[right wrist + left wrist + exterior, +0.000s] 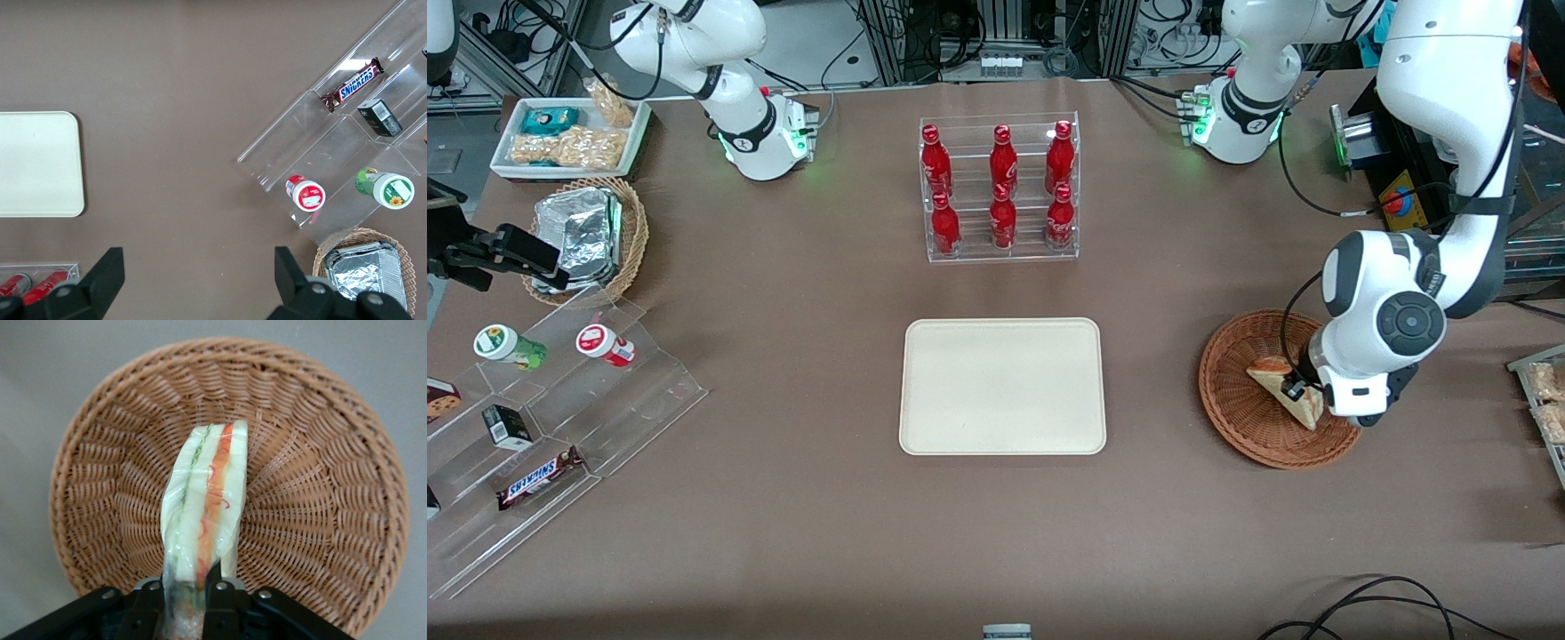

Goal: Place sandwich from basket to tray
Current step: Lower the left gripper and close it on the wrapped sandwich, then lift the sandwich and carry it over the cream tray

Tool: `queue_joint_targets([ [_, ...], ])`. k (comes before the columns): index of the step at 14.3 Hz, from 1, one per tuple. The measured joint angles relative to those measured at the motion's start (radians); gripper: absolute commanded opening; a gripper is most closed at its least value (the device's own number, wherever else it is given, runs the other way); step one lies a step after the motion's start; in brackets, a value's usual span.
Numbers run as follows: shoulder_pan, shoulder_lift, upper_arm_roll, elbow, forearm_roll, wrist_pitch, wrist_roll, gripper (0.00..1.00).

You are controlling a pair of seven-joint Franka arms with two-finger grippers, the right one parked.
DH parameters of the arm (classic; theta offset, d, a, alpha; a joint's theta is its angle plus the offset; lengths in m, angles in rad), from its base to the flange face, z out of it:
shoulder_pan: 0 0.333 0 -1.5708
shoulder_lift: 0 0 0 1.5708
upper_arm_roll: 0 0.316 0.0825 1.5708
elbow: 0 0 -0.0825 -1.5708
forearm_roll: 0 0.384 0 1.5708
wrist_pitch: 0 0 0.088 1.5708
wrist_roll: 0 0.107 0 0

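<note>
The sandwich (1272, 374), a clear-wrapped wedge of white bread with red-orange and green layers, is in the reddish-brown wicker basket (1240, 422) toward the working arm's end of the table. My left gripper (1294, 388) is above the basket, shut on the sandwich. In the left wrist view the black fingers (221, 595) clamp the wedge's wide end, and the sandwich (207, 493) points out over the basket's (320, 487) woven floor. I cannot tell whether it still touches the weave. The cream tray (1002, 387) lies bare at the table's middle and also shows in the right wrist view (40, 163).
A clear rack of red bottles (1000, 191) stands farther from the front camera than the tray. Toward the parked arm's end are a stepped acrylic stand (560, 400) with snacks, a tan basket of foil packs (587, 236) and a white snack tray (569, 133).
</note>
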Motion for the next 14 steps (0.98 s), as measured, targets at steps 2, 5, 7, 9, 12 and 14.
queue_joint_targets([
  [2, -0.004, -0.002, -0.011, 0.093, 0.0, -0.137, -0.002, 0.08],
  [5, -0.066, -0.004, -0.039, 0.183, -0.002, -0.239, -0.002, 0.08],
  [7, -0.143, 0.002, -0.061, 0.188, -0.01, -0.223, 0.001, 0.06],
  [9, -0.204, 0.031, -0.12, 0.196, -0.01, -0.156, 0.038, 0.05],
  [12, -0.323, 0.123, -0.157, 0.295, -0.011, -0.111, 0.057, 0.05],
  [14, -0.407, 0.201, -0.158, 0.386, -0.011, -0.086, 0.054, 0.05],
])
